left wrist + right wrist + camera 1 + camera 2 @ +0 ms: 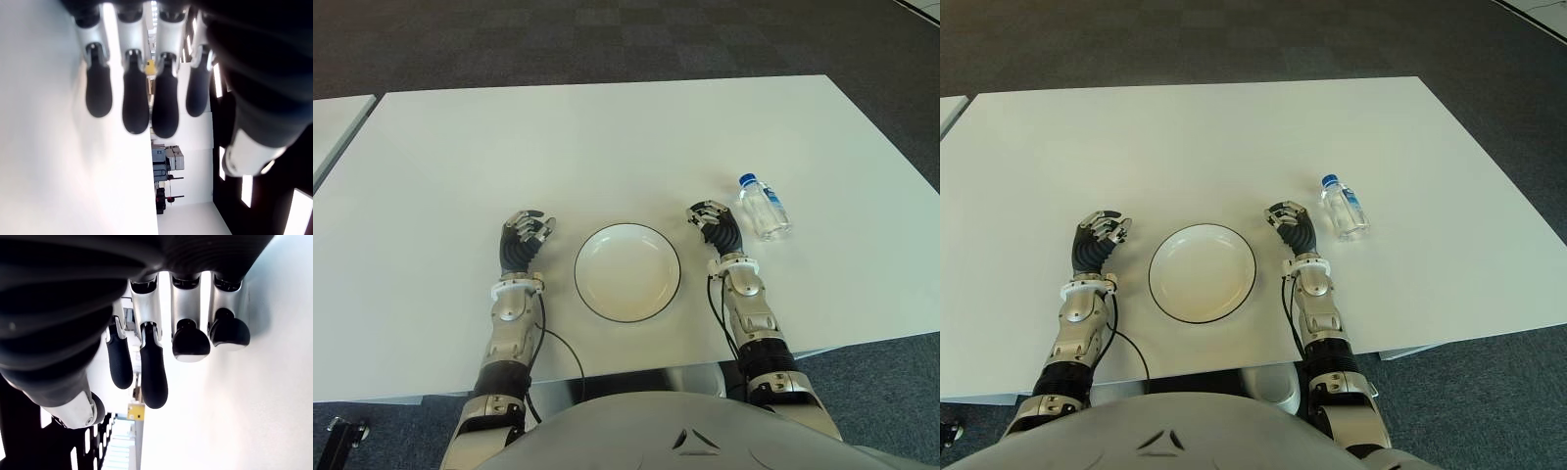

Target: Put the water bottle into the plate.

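Observation:
A clear water bottle [765, 209] with a blue cap lies on its side on the white table [607, 147], to the right of my right hand [710, 221]. A white plate [626, 271] with a dark rim sits between my two hands and holds nothing. My right hand shows just right of the plate with relaxed fingers [154, 372] holding nothing, a short gap from the bottle. My left hand [527, 233] shows left of the plate, its fingers [134, 105] loosely curled and holding nothing.
The table's front edge runs close to my body. Dark carpet surrounds the table, and the corner of a second white table [333, 122] shows at the far left.

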You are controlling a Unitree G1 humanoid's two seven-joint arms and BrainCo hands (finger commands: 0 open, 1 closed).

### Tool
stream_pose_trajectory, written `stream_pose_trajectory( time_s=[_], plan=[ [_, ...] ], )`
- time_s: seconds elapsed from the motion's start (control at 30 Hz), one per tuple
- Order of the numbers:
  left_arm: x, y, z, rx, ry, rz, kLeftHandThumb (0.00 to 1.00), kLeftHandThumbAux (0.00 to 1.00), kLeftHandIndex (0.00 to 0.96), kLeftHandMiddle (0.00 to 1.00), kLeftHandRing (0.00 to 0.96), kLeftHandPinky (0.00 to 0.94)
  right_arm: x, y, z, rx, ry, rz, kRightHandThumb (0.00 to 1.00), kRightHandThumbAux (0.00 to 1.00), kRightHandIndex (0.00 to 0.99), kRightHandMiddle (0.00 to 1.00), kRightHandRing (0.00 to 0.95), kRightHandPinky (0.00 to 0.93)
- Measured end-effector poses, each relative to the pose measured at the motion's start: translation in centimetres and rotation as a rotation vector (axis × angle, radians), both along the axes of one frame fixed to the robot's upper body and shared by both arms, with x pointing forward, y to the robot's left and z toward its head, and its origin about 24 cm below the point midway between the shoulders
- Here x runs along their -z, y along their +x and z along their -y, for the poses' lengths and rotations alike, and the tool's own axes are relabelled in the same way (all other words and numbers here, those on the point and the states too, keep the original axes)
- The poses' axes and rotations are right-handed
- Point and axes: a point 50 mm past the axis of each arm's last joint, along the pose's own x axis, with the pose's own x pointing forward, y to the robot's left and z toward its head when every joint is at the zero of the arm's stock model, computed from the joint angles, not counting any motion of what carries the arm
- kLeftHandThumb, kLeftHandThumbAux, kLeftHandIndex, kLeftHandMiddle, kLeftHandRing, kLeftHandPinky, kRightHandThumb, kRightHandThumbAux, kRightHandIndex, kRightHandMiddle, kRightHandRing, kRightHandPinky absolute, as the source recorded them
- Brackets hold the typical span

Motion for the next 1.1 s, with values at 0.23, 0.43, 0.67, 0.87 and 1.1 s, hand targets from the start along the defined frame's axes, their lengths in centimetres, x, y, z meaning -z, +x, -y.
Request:
stream_pose_trajectory(
  time_s=[0.23,0.43,0.67,0.87,1.1],
  plan=[
    [0.0,0.0,0.0,0.000,0.001,-0.001,0.708,0.713,0.434,0.608,0.587,0.567,-0.1,0.0,0.0,0.006,0.001,0.018,0.849,0.679,0.436,0.608,0.857,0.866],
    [0.0,-0.1,0.0,0.000,0.001,-0.002,0.707,0.713,0.433,0.608,0.591,0.579,-0.2,-0.1,-0.1,0.014,-0.013,0.041,0.850,0.679,0.439,0.616,0.855,0.864],
    [0.0,-0.2,0.0,0.002,0.004,-0.005,0.707,0.713,0.433,0.614,0.600,0.584,-1.1,-0.5,-0.5,0.041,-0.119,0.136,0.847,0.678,0.441,0.571,0.844,0.857],
    [0.0,-0.3,0.0,0.005,0.006,-0.007,0.707,0.714,0.433,0.623,0.608,0.592,-2.1,-0.9,-0.7,0.067,-0.294,0.267,0.839,0.678,0.440,0.497,0.833,0.846],
    [0.0,-0.3,0.0,0.004,0.005,-0.014,0.707,0.714,0.433,0.626,0.608,0.586,-4.5,-0.7,-0.5,0.080,-0.443,0.425,0.835,0.682,0.425,0.478,0.560,0.531]
  ],
)
